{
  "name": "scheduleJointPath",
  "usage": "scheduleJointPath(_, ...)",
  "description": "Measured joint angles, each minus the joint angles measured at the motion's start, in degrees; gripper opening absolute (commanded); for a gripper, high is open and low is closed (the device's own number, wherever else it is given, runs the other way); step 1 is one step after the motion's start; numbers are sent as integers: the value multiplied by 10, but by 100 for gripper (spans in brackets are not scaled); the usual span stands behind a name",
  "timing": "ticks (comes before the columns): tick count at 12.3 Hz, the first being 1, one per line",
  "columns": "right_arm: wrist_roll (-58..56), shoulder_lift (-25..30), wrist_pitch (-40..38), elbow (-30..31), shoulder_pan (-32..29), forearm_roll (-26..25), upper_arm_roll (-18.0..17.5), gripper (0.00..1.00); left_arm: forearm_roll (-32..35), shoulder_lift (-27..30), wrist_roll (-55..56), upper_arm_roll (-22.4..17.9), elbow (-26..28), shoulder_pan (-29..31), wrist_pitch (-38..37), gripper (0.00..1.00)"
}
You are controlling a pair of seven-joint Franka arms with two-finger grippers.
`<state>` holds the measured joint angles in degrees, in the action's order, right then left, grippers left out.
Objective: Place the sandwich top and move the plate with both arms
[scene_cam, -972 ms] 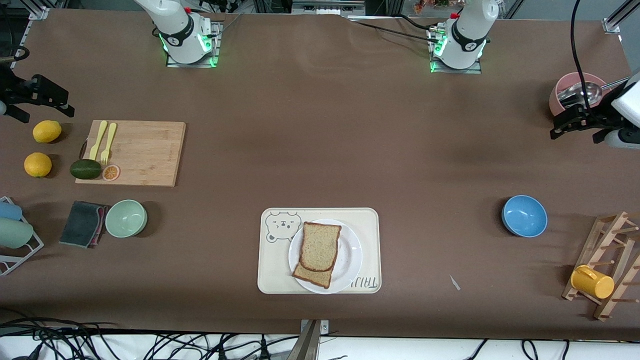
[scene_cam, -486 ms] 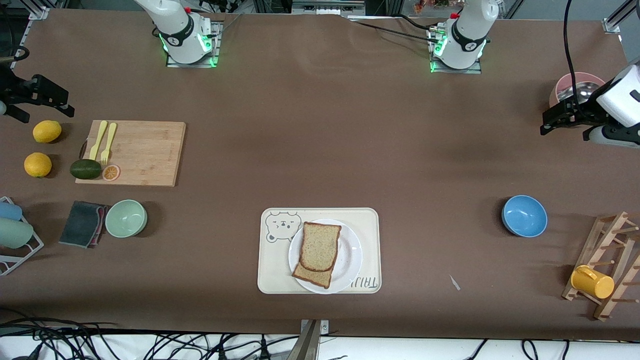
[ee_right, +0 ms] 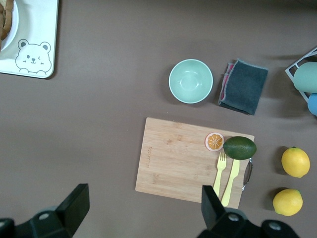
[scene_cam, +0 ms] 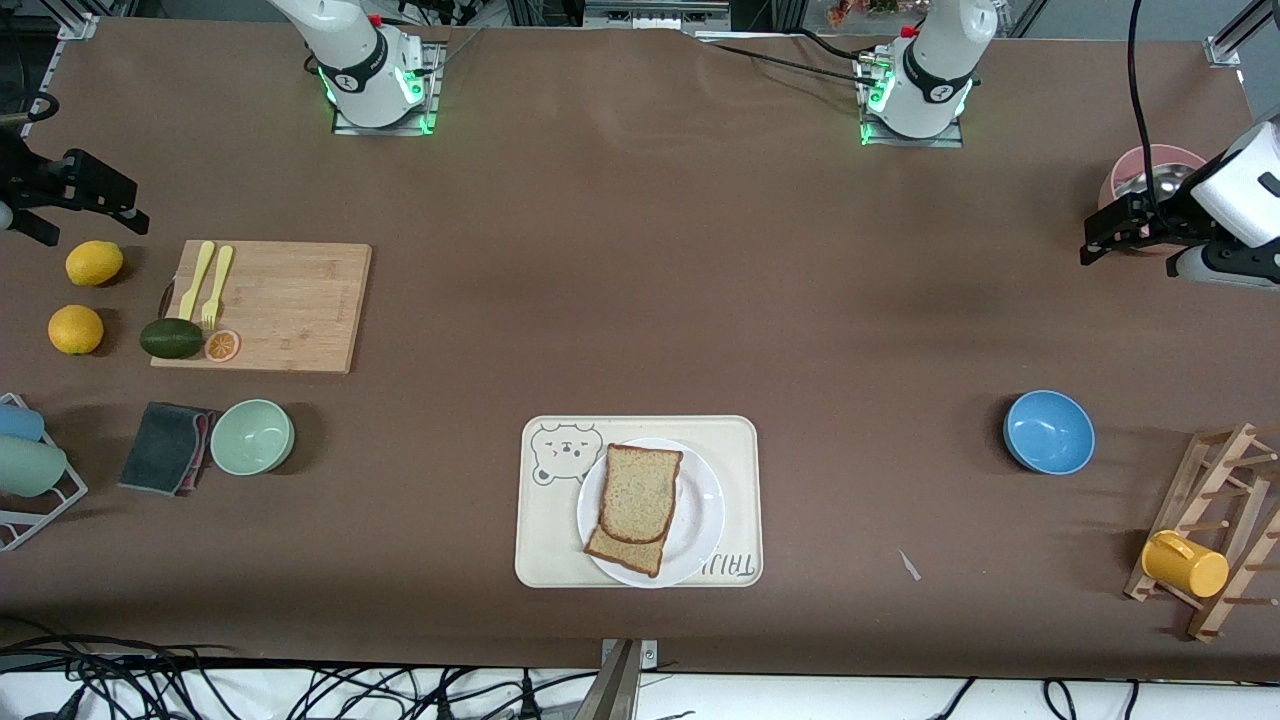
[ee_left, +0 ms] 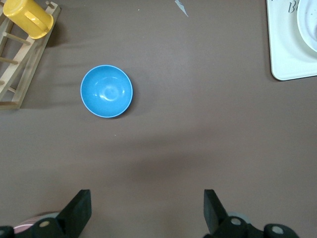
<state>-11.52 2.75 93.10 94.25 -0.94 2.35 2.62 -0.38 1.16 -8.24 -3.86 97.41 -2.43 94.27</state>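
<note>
The sandwich top (scene_cam: 640,494) is lying on the lower slice on the plate (scene_cam: 703,515), which is sitting on the tray (scene_cam: 545,540). Both grippers, left (scene_cam: 1097,238) and right (scene_cam: 125,205), are hanging wide open and empty at their table ends, probably so each can approach a plate edge.

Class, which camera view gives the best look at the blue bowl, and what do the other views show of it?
The left wrist view shows the blue bowl best: it looks straight down into it, whole and unobstructed. The front view shows the same bowl whole but smaller, toward the left arm's end of the table. The right wrist view does not show it.
</note>
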Motion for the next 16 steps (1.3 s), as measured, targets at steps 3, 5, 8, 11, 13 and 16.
scheduleJointPath(3, 0, 0, 0, 0, 0, -1, 0, 100, 0, 0, 0, -4, 0, 0, 0, 100)
scheduleJointPath(5, 0, 0, 0, 0, 0, -11, 0, 100, 0, 0, 2, -6, -4, 0, 0, 100)
scheduleJointPath(8, 0, 0, 0, 0, 0, -14, 0, 100, 0, -1, 8, -6, -20, 0, 1, 100)
scheduleJointPath(11, 0, 0, 0, 0, 0, -15, 0, 100, 0, -3, 9, -8, -24, 0, -1, 100)
scheduleJointPath(13, 0, 0, 0, 0, 0, -15, 0, 100, 0, -4, 9, -6, -24, 0, -7, 100)
scheduleJointPath(16, 0, 0, 0, 0, 0, -15, 0, 100, 0, -6, 9, -6, -24, 0, -9, 100)
